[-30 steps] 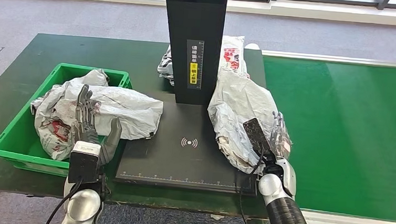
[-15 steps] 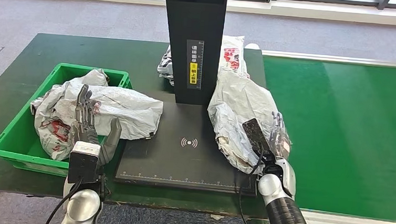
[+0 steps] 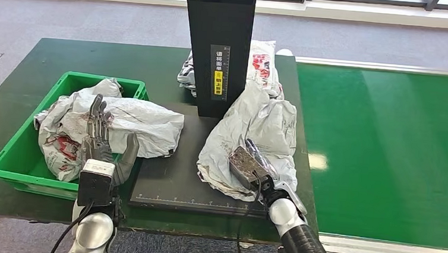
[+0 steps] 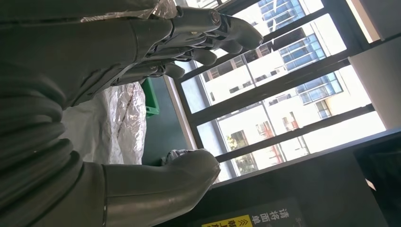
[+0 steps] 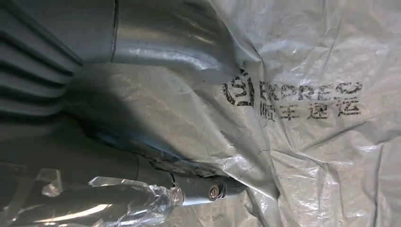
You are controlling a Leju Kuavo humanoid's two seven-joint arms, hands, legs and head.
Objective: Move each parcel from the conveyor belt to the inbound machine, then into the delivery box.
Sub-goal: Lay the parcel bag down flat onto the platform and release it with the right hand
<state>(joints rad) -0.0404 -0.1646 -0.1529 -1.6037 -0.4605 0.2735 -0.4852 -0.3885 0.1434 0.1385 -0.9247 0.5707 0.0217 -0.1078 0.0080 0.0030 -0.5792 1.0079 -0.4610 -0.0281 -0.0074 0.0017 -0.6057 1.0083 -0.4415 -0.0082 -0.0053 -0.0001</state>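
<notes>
A crumpled grey parcel [image 3: 257, 129] lies across the right half of the black scanner plate [image 3: 170, 185] of the inbound machine, its far end leaning by the machine's black column [image 3: 218, 37]. My right hand [image 3: 247, 164] presses on the parcel's near end; up close its thumb [image 5: 161, 45] and a finger [image 5: 198, 190] dig into the printed plastic [image 5: 293, 142]. My left hand [image 3: 102, 145] stands upright and open at the green delivery box's [image 3: 14, 147] right rim, holding nothing. Grey parcels [image 3: 132, 123] fill the box. The left hand's fingers [image 4: 198, 33] and thumb [image 4: 161, 182] are spread apart.
The green conveyor belt [image 3: 392, 150] runs along the right, bare. Another parcel [image 3: 263, 59] lies behind the column. The dark green table [image 3: 41, 60] stretches left of the machine.
My right hand has pulled the grey parcel leftward, farther onto the scanner plate. The left hand stays where it was.
</notes>
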